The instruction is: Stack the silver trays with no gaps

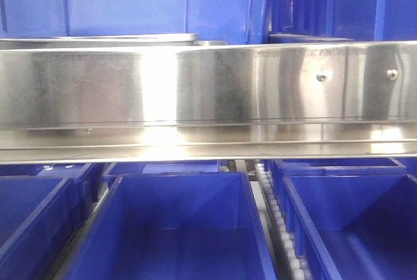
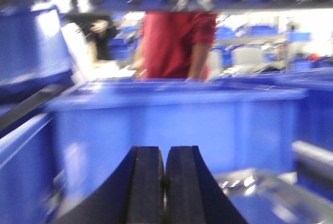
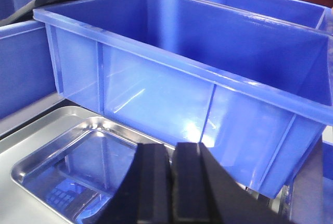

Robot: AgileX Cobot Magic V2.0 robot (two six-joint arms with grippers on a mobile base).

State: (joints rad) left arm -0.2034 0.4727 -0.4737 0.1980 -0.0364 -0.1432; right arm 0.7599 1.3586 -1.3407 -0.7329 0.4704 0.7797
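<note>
A shiny silver tray (image 3: pixel 73 169) with rounded corners lies on a flat grey steel surface (image 3: pixel 23 135) in the right wrist view, mirroring the blue bin behind it. My right gripper (image 3: pixel 171 146) is shut and empty, just above the tray's near right part. In the blurred left wrist view, my left gripper (image 2: pixel 165 149) is shut and empty, and a shiny silver tray (image 2: pixel 260 185) shows low at the right of it. In the front view a thin silver rim (image 1: pixel 98 36) shows behind the steel panel. No gripper shows in the front view.
A long brushed-steel panel (image 1: pixel 208 84) with screw heads spans the front view, with deep blue bins (image 1: pixel 176 228) below and behind it. A big blue bin (image 3: pixel 182 62) stands right behind the tray. Another blue bin (image 2: pixel 177 125) faces the left gripper. A person in red (image 2: pixel 177 41) stands beyond.
</note>
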